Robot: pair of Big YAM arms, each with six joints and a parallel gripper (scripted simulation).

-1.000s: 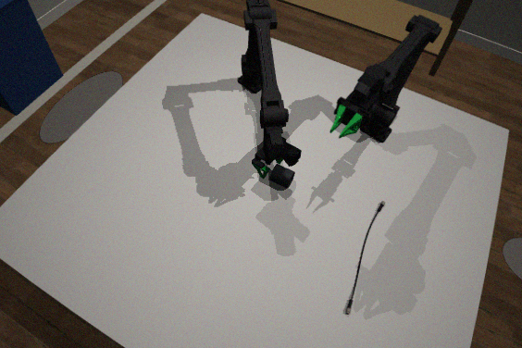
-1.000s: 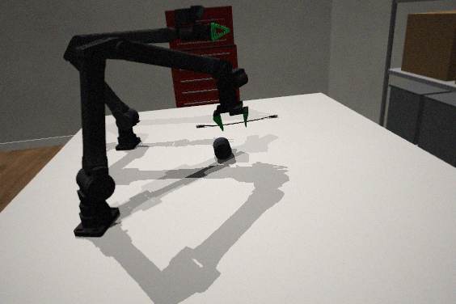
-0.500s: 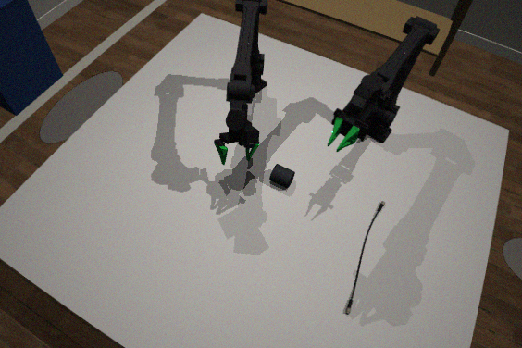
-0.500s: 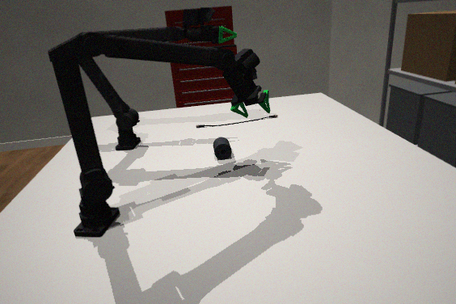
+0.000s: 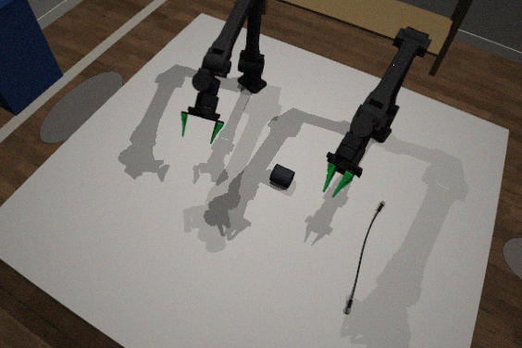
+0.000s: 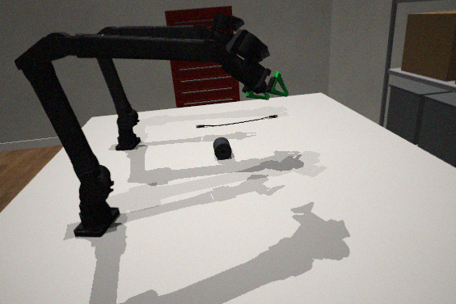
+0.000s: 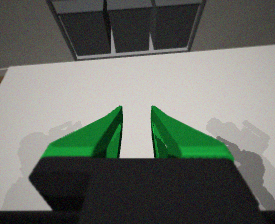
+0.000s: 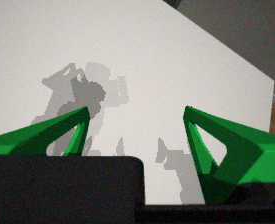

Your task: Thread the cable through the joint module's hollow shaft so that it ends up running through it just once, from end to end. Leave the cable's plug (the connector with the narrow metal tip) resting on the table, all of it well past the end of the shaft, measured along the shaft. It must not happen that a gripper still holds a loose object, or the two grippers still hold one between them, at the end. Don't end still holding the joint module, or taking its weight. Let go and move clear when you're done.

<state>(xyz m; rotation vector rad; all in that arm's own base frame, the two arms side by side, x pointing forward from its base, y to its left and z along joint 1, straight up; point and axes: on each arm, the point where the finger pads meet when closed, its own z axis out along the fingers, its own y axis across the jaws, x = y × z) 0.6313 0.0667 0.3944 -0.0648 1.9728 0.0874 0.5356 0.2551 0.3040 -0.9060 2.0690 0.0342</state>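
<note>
The dark, cylindrical joint module (image 5: 282, 176) lies on its side near the middle of the white table; it also shows in the exterior view (image 6: 221, 148). The thin black cable (image 5: 363, 252) lies loose and slightly curved on the table, apart from the module (image 6: 236, 123). I cannot tell which end is the plug. My left gripper (image 5: 337, 189) (image 7: 136, 111) hovers above the table between module and cable, its fingers nearly shut on nothing. My right gripper (image 5: 199, 133) (image 8: 136, 111) is open and empty, raised to the module's other side. Neither wrist view shows module or cable.
A blue box (image 5: 23, 48) and a wooden shelf table (image 5: 370, 6) stand off the table. A red drawer cabinet (image 6: 202, 58) stands behind it, and a shelf with a cardboard box (image 6: 430, 44) beside it.
</note>
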